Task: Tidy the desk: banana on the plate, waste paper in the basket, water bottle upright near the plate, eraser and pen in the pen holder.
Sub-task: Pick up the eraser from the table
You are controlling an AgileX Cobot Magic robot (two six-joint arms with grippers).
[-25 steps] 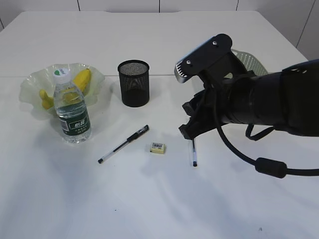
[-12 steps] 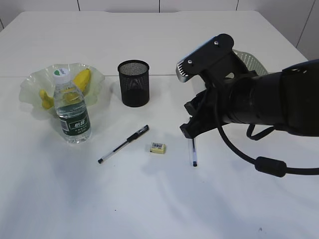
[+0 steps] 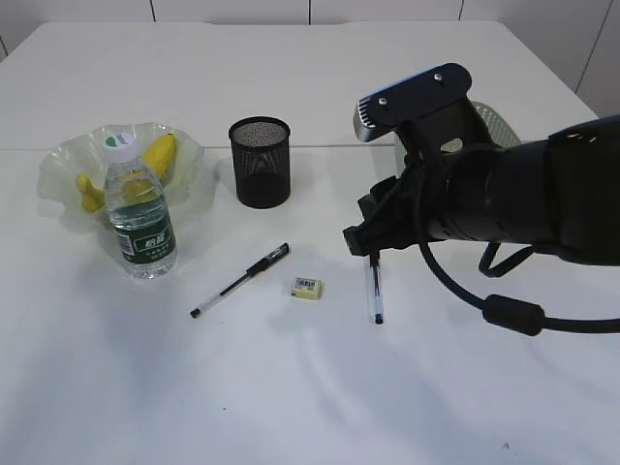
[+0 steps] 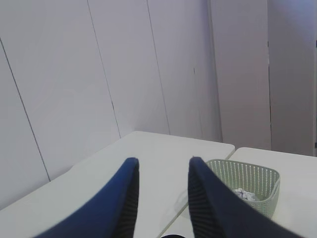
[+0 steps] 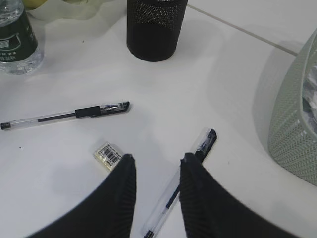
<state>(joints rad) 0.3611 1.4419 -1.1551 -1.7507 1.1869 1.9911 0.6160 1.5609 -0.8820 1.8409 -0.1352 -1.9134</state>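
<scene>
Across the white bench (image 3: 310, 387), the big black right arm (image 3: 523, 194) fills the right side, its right gripper (image 5: 156, 171) held well above the bench with jaws parted and nothing between them. Behind it sits the green mesh basket (image 5: 292, 129), crumpled paper (image 4: 243, 194) inside. Over on the left, the wavy plate (image 3: 58, 174) already carries the banana (image 3: 161, 153), and the water bottle (image 3: 139, 215) stands upright right in front of it. The black mesh pen holder (image 3: 260, 162) stands at centre. Down in front, one pen (image 3: 240, 280) lies slanted, well apart from a second pen (image 5: 181, 183), which lies just under the right fingertip in the wrist view; whether they touch, I cannot tell. The little yellow eraser (image 3: 306, 288) rests between the two pens. The left gripper (image 4: 161, 171) is raised off the bench, jaws open, holding nothing.
</scene>
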